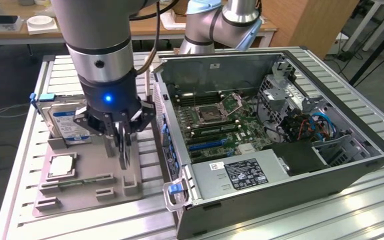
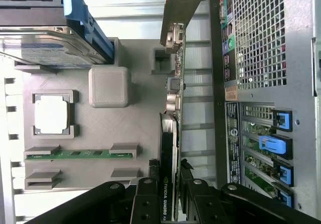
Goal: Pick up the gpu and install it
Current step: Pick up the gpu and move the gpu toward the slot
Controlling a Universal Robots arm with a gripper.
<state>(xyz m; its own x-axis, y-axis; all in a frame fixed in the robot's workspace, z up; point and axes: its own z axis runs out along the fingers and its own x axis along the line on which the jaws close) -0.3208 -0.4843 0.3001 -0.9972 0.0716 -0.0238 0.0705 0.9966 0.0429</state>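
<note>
gpu (image 2: pixel 170 133): thin flat black card, pale metal bracket
end effector (image 2: pixel 169 170): we see it clamped on gpu, card at its 6 o'clock

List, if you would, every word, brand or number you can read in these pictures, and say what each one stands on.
"NVIDIA QUADRO", with the rest running out of the picture: on the edge of the gpu.
Hard drive label, blue and white: too blurred to read.
Power supply label, black: too small to read.
White sticker inside the computer case: too small to read.
Rear-panel stickers: too blurred to read.
</note>
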